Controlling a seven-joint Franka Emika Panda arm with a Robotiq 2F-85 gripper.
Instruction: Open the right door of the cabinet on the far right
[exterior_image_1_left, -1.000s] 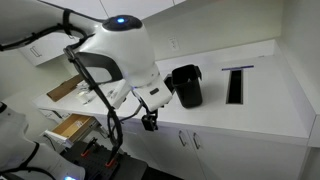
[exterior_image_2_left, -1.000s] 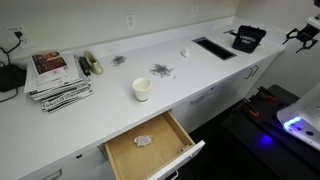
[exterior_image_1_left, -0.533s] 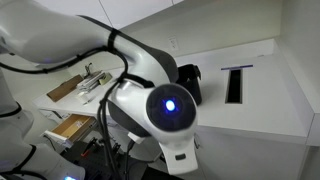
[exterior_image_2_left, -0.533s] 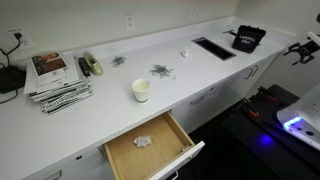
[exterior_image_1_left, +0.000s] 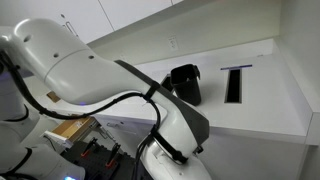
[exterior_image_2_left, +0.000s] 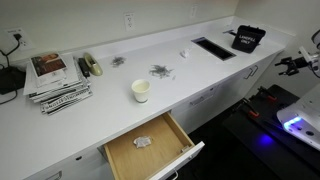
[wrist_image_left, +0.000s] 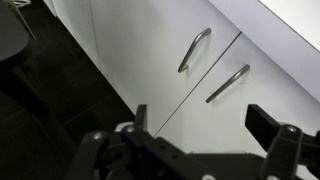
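Wrist view: gripper (wrist_image_left: 200, 118) hanging open in front of the closed cabinet (wrist_image_left: 120, 45)
Fingers are spread wide with nothing between them, clear of both handles. The right door (wrist_image_left: 265, 90) is shut, flush with its twin, and its silver bar handle (wrist_image_left: 228, 83) is just beside the seam. In an exterior view the gripper sits off the counter's far right end, near that cabinet and well apart from the open wooden drawer (exterior_image_2_left: 150, 148).

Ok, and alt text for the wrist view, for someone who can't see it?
Two closed white doors of a cabinet fill the frame at a slant, with two silver bar handles flanking the seam between them. The open pincer shows along the bottom edge, apart from both handles; dark floor lies at the left.
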